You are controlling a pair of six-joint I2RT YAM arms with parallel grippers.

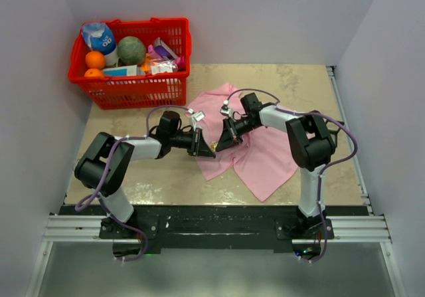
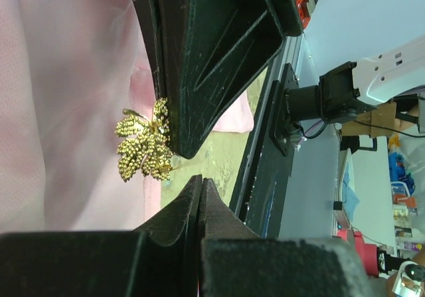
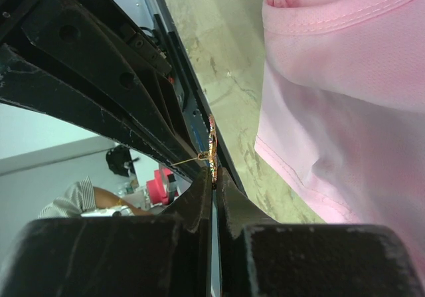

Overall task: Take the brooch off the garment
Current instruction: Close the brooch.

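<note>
Right claw (image 3: pixel 214 176): fingers pressed together on the lower edge of the small gold, bead-studded, leaf-lobed brooch (image 3: pixel 212 144), which sticks out beyond the tips.

Left claw (image 2: pixel 200 181): pressed together, tips just beside the brooch. Nothing is seen between them, and I cannot tell whether they touch the pin wire.

Position: the brooch is held in the air between the two claws, over the mottled beige stone-look counter (image 3: pixel 226 58). It sits near the left edge of the light pink soft-cloth T-shirt (image 3: pixel 345 111). From the right wrist it looks apart from the cloth, with bare counter between.

Handling (judgement): light, stiff metal. The thin lobes and beading could bend or shed if squeezed hard. An edge grip on so flat a piece may let it swivel or slip, so the thicker centre is the safer hold. The wire is sharp and could snag the limp cloth.

Orientation: flat face in the plane of the right claw's finger seam, broad side toward the left wrist camera. The long axis runs outward along the right fingers. The pin wire juts sideways toward the left claw.
</note>
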